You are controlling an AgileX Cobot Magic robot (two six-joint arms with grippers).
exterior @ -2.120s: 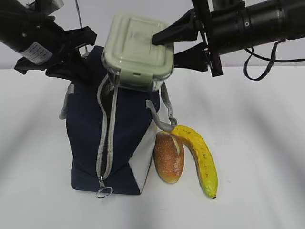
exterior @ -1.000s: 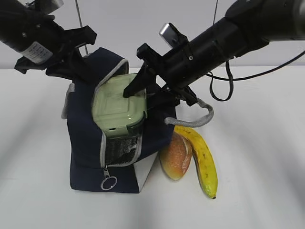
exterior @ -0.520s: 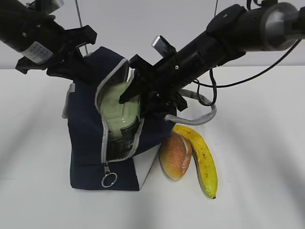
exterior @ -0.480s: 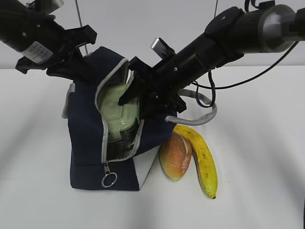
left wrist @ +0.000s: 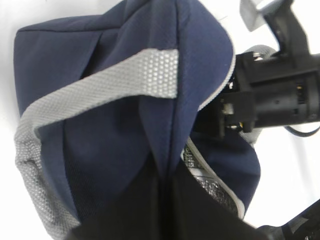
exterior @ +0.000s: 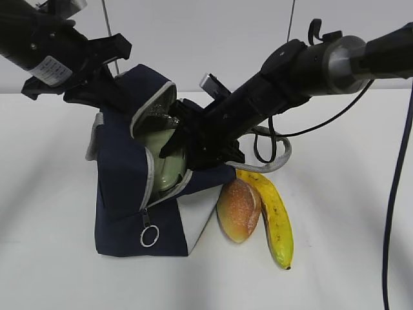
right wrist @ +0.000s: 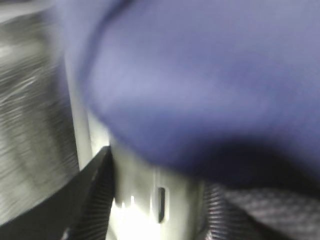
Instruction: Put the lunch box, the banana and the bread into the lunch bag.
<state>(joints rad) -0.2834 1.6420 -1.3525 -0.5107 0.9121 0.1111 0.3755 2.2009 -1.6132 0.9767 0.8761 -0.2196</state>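
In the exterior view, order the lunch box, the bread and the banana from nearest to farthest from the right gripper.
1. Lunch box: at the right gripper, inside the bag.
2. Bread: below the gripper, beside the bag.
3. Banana: right of the bread, outermost.

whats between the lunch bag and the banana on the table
The bread lies there: in the exterior view it sits beside the lunch bag, against its white side panel, with the banana on its other side.

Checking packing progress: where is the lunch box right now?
In the exterior view, the lunch box sits inside the lunch bag at its open mouth, left of centre, with the right gripper against it.
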